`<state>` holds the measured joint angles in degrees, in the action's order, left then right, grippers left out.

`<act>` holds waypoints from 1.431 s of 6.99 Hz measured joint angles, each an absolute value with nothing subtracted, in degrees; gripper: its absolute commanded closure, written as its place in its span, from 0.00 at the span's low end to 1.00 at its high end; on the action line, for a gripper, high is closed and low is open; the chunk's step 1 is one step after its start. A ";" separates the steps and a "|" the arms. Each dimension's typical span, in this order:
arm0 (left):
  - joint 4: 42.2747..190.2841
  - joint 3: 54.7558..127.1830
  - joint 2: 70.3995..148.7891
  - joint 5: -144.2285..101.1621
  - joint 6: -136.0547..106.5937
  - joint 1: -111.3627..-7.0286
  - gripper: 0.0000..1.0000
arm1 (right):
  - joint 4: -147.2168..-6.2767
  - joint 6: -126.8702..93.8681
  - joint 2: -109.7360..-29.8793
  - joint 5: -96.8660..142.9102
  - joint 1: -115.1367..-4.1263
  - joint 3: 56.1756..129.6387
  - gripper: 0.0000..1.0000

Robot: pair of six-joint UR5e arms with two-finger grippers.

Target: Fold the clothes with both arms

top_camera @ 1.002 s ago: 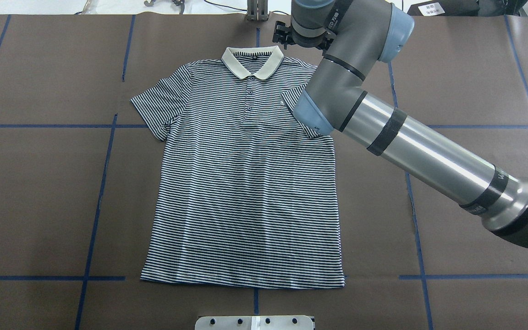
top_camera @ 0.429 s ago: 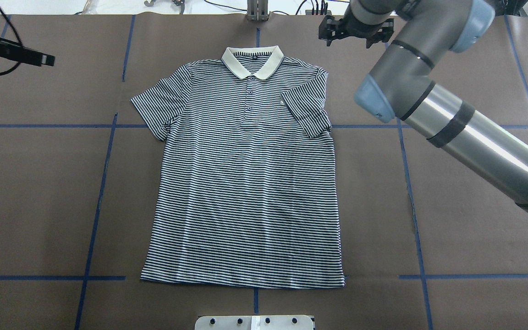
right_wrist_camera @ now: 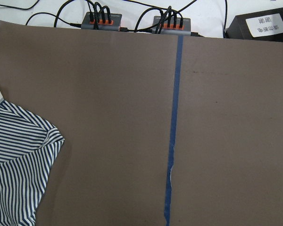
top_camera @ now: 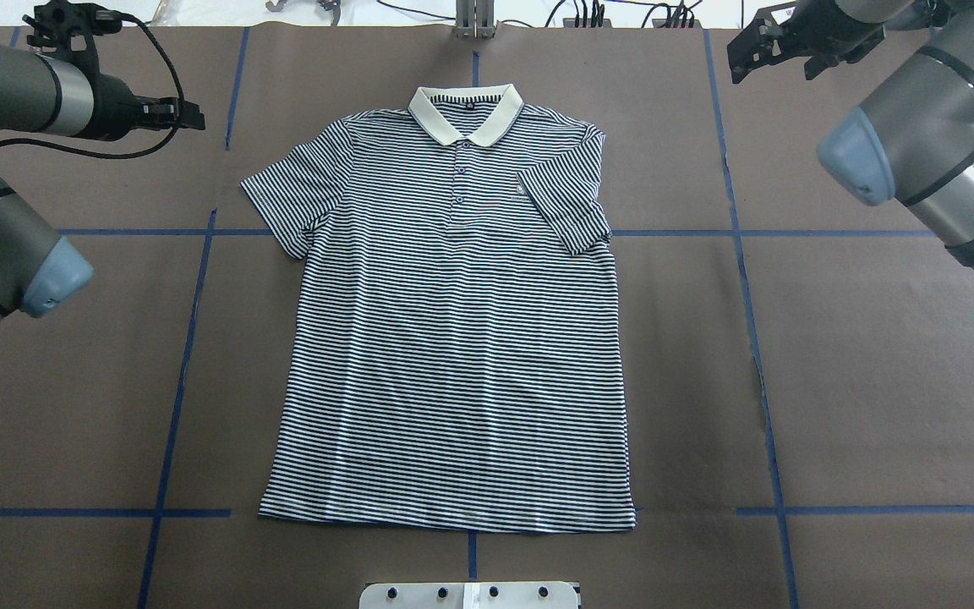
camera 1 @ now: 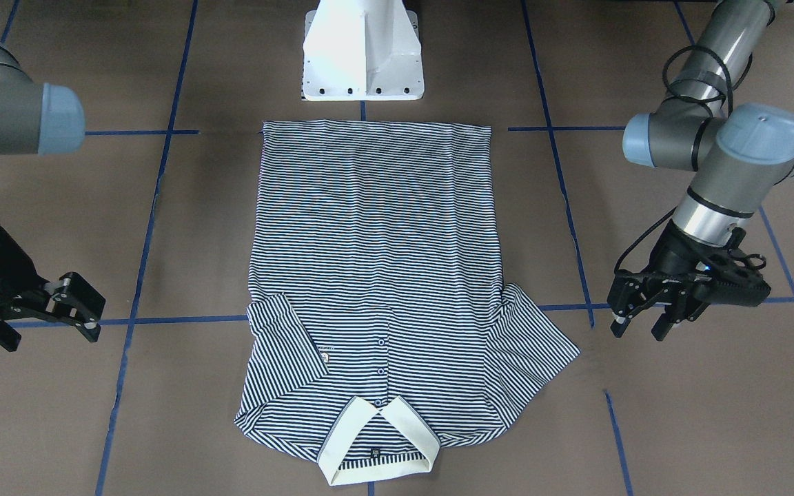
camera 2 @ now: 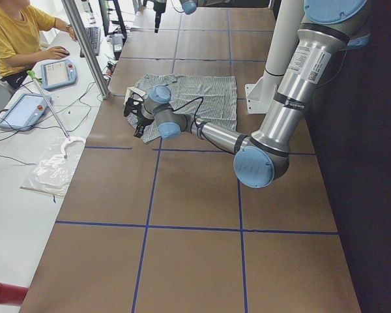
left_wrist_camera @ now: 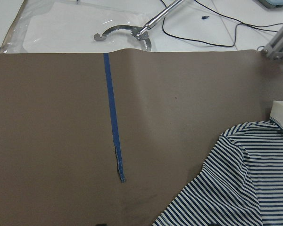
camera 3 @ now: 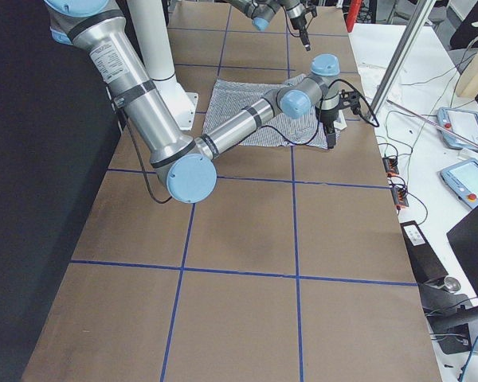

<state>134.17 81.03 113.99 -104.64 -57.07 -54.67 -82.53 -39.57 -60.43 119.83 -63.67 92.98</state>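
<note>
Nearest the white pedestal base [camera 1: 362, 48], I read the hem [top_camera: 453, 520] of the striped polo shirt [top_camera: 453, 355], which lies flat and front up on the brown table [top_camera: 876, 381]. Farther out, the sleeve on the robot's left [top_camera: 284, 203] is spread flat. The sleeve on its right [top_camera: 567, 203] is folded inward over the chest. The cream collar [top_camera: 465, 114] is the farthest part. At that far end I see the left gripper [camera 1: 638, 329] above the table beside the spread sleeve, fingers parted and empty. The right gripper [camera 1: 45, 331] is well apart from the shirt, likewise parted and empty.
</note>
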 measured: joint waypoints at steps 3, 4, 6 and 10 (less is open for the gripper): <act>137.24 73.55 117.05 -98.08 -59.10 -49.20 0.41 | -82.53 -39.39 -63.20 120.14 -64.21 95.60 0.00; 138.22 72.07 117.41 -97.56 -59.14 -48.07 0.42 | -82.53 -39.44 -63.55 120.15 -64.24 95.74 0.00; 138.85 70.41 117.95 -97.32 -59.15 -46.74 0.42 | -82.53 -39.46 -63.83 120.13 -64.24 95.79 0.00; 138.89 70.14 118.07 -97.29 -59.15 -45.74 0.63 | -82.53 -39.46 -63.98 120.04 -64.25 95.79 0.00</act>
<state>138.89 70.14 118.07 -97.29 -59.15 -45.74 -82.53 -39.46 -63.98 120.04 -64.25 95.79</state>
